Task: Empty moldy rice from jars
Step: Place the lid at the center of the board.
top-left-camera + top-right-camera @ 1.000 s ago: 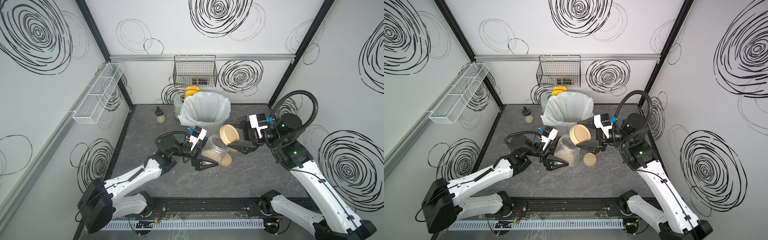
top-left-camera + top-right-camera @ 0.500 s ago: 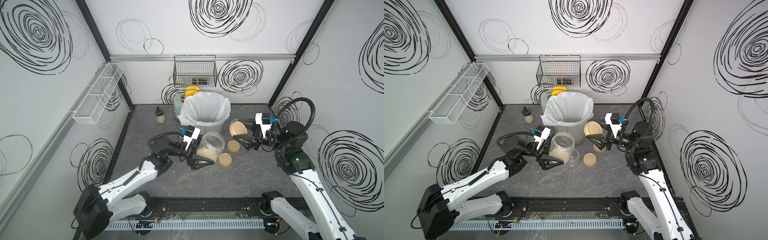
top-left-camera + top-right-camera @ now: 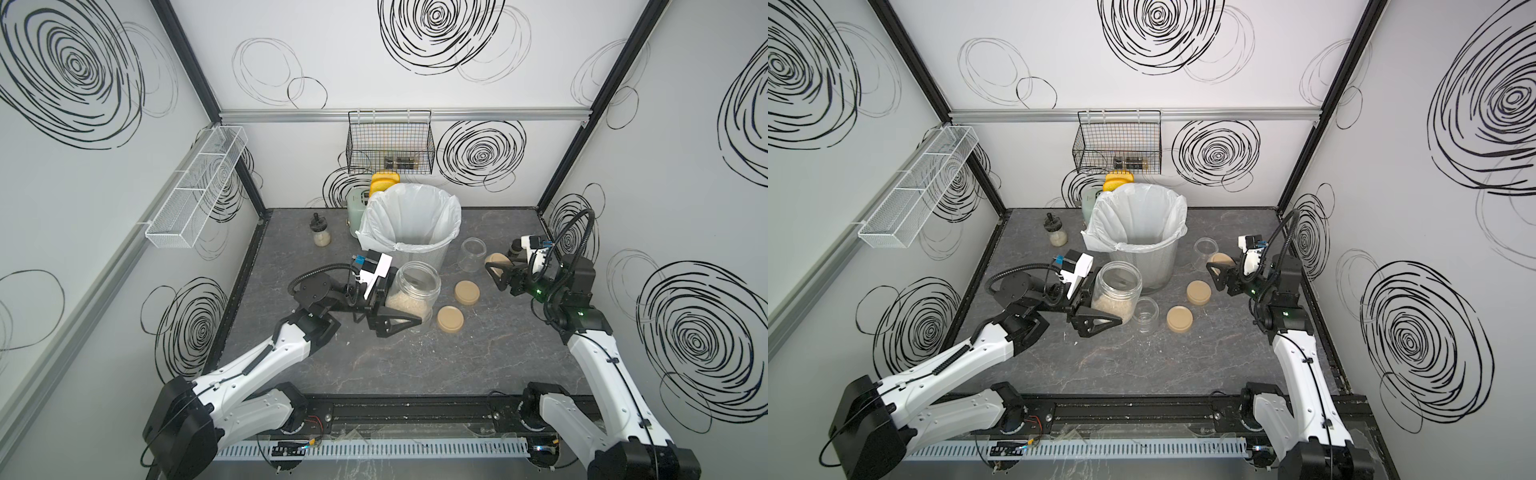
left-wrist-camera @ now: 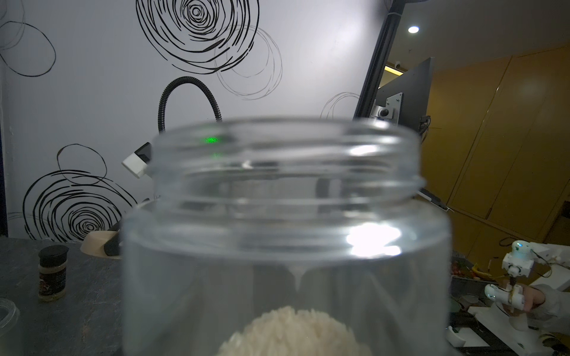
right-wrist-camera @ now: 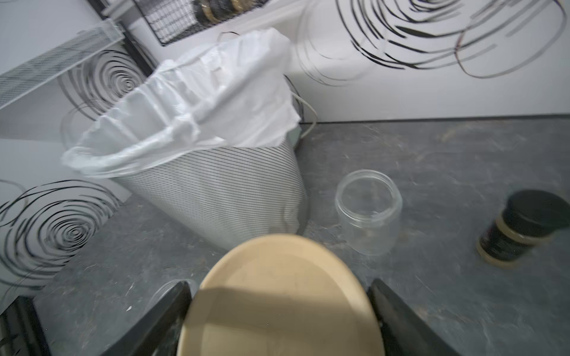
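Now the left hand (image 3: pixel 1100 307) grips the open jar (image 3: pixel 415 286) mid-body, just near the lined bin (image 3: pixel 428 254), moldy rice (image 3: pixel 405 305) heaped low inside. Its clear walls look stiff and slippery, bottom-heavy. The right hand (image 5: pixel 277 285) pinches a tan lid (image 5: pixel 277 323), far right.

White arm shells (image 3: pixel 266 361), black joints (image 3: pixel 313 286), ribbed black cables (image 4: pixel 188 79)

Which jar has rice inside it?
The jar in the left gripper: a pale heap of rice lies at its bottom. The other two jars stand free and look empty.
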`<state>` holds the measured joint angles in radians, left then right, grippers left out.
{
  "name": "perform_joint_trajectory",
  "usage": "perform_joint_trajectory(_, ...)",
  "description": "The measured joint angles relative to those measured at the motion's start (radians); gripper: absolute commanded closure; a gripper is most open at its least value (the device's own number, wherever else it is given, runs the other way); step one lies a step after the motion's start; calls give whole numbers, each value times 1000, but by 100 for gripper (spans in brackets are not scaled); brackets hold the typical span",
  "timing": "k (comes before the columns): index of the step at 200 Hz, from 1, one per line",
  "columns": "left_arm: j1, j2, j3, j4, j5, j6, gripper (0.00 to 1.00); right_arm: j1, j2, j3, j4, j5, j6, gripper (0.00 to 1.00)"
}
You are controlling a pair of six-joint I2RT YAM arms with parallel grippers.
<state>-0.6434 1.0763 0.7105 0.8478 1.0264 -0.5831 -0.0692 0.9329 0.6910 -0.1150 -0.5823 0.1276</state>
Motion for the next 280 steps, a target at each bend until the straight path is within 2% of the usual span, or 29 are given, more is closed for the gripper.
perform_joint_trajectory(56,18,-32,-23,-1,4,6,41,-3,192,-71,45,177,26,34)
perform_joint_trajectory(139,32,-57,-30,-16,4,26,41,-2,583,-19,80,355,24,35)
perform_joint_trajectory(176,40,-75,-30,-39,3,47,41,2,636,10,119,391,14,34)
perform_joint_trajectory(280,44,-68,-30,-40,2,68,41,9,730,84,169,412,4,12)
